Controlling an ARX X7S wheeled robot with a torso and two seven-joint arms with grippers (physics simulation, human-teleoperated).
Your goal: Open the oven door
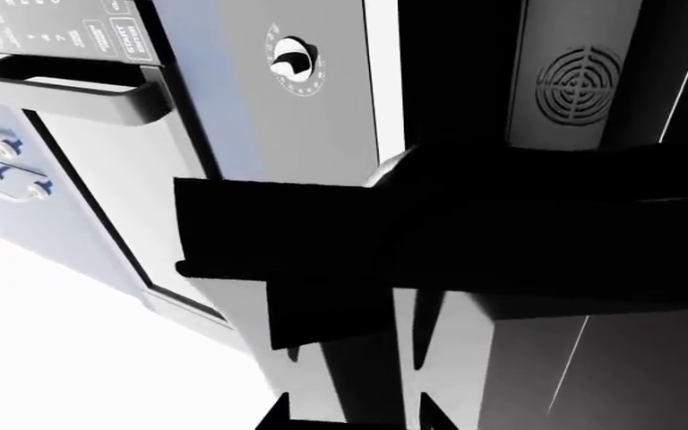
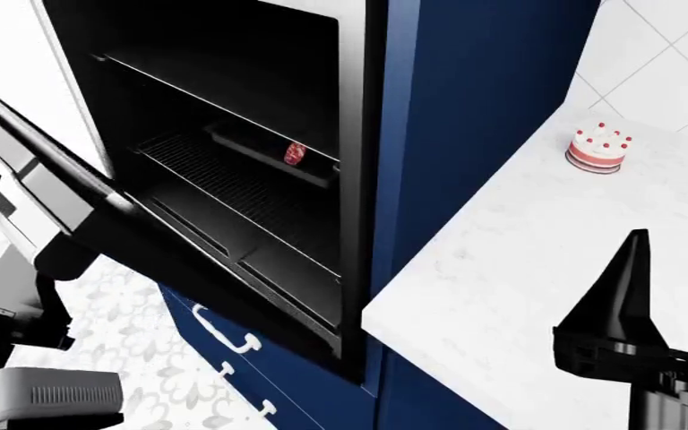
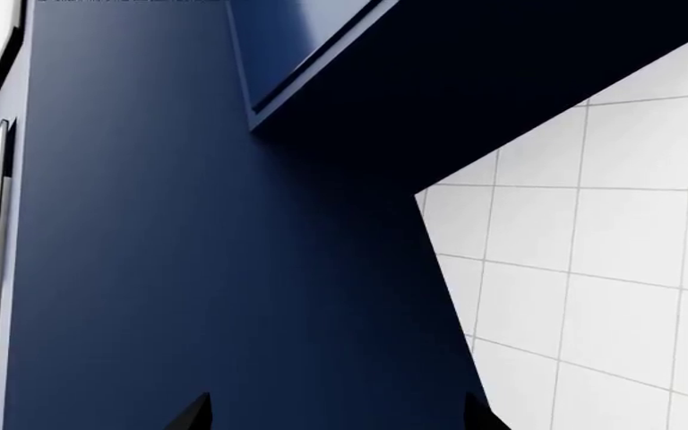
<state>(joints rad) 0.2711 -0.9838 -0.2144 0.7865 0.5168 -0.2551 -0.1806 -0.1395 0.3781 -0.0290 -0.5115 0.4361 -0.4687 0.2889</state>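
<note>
Hanging partly open, the oven door (image 2: 69, 193) slants down from the oven (image 2: 236, 170) at the head view's left. Whether the left gripper (image 1: 356, 394) grips cannot be told. The right gripper (image 2: 666, 287) hovers over the bench (image 2: 500, 260), jaws apart.

The left wrist view shows a dark control panel (image 1: 64, 27) printed with white digits and button labels — one reads roughly "START" — the rest too blurred to make out.
</note>
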